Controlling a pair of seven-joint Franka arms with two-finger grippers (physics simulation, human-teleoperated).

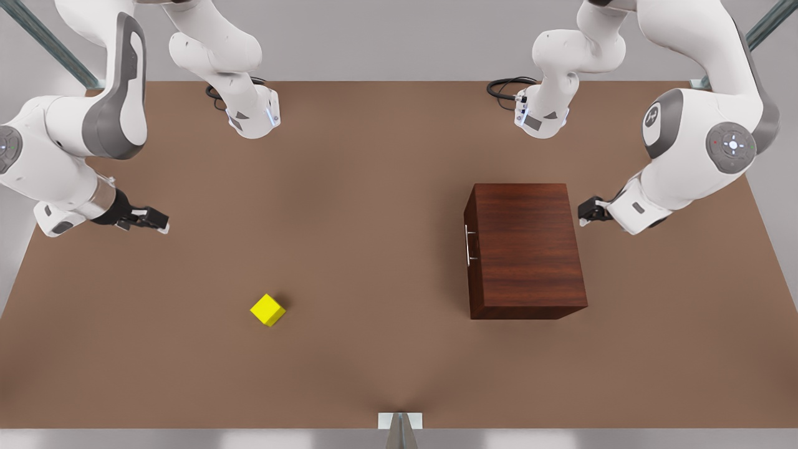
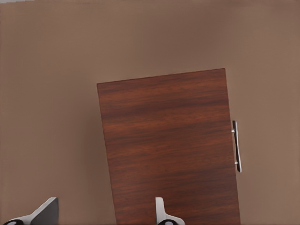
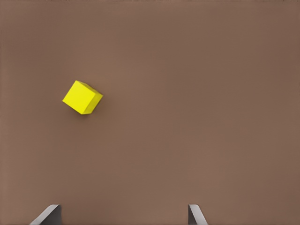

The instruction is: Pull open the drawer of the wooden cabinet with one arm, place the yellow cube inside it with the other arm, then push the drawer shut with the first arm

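The wooden cabinet (image 1: 527, 243) (image 2: 166, 145) stands on the brown table toward the front view's right. Its drawer (image 1: 471, 274) is shut, and the silver bar handle (image 1: 467, 244) (image 2: 236, 146) faces the front view's left. My left gripper (image 1: 586, 212) (image 2: 105, 216) hovers open by the cabinet's far side, opposite the handle, holding nothing. The yellow cube (image 1: 268, 310) (image 3: 83, 97) lies on the table toward the front view's left. My right gripper (image 1: 159, 219) (image 3: 123, 216) is open and empty, well apart from the cube, nearer the back left.
Both arm bases (image 1: 252, 115) (image 1: 541, 115) sit at the table's back edge with black cables beside them. A grey bracket (image 1: 399, 424) marks the middle of the front edge. Bare tabletop (image 1: 374, 249) lies between cube and cabinet.
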